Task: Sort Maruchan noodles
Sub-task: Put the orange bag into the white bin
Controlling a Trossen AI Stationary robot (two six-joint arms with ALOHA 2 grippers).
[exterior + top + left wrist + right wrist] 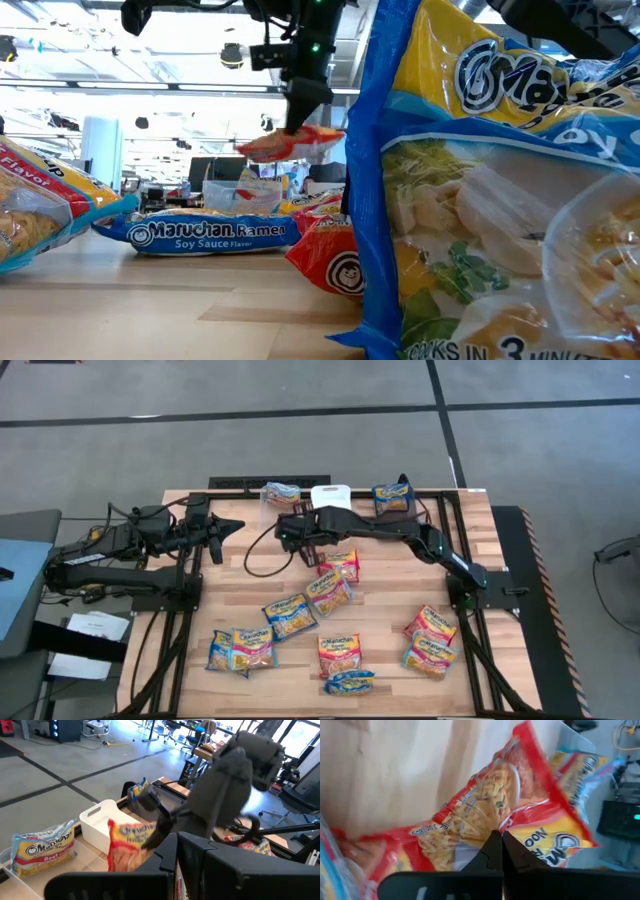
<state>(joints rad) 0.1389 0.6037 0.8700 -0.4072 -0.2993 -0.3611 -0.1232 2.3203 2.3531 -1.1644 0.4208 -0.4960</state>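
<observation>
Your right gripper (496,851) holds its jaws clamped on a crinkly red-edged yellow noodle packet (520,815), mid-carry; next, judge the matching white plastic bin (100,822) and release.

Robotics lab or open workshop hall. Wooden table (470,520) on black metal frame, standing on grey concrete floor (250,420) with dark taped lines. Beyond table: ceiling strip lights (60,90), desks (210,752), office chairs (295,795), monitors (215,170), loose cables.
</observation>
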